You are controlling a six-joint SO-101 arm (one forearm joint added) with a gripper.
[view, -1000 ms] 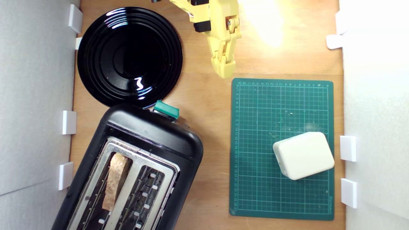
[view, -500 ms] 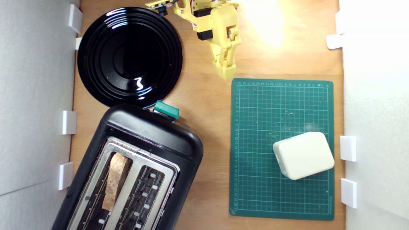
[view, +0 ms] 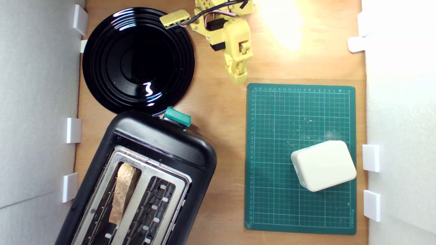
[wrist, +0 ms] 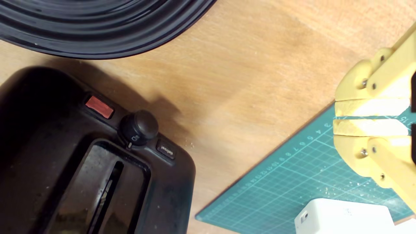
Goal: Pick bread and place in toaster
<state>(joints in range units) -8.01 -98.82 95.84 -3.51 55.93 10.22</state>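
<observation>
- Two views to go on, exterior first: the bread (view: pixel 122 193) is already standing in one slot of the toaster (view: pixel 163 139), the slot nearer the exterior view's left, down at roughly 7 o'clock in the picture. So I'd judge the placing done and the step in hand is just backing away cleanly.
- Same view: the end effector (view: pixel 239 79) sits up at 12 o'clock over bare tabletop (view: pixel 218 102), well apart from the toaster, near the black plate (view: pixel 102 85) and the green mat (view: pixel 272 204).
- Wrist view: end effector (wrist: pixel 338 117) jaws are almost together, only a thin slit between them, gripping nothing.
- To do it well, I'd keep it high and clear of the white block (wrist: pixel 341 216).
</observation>
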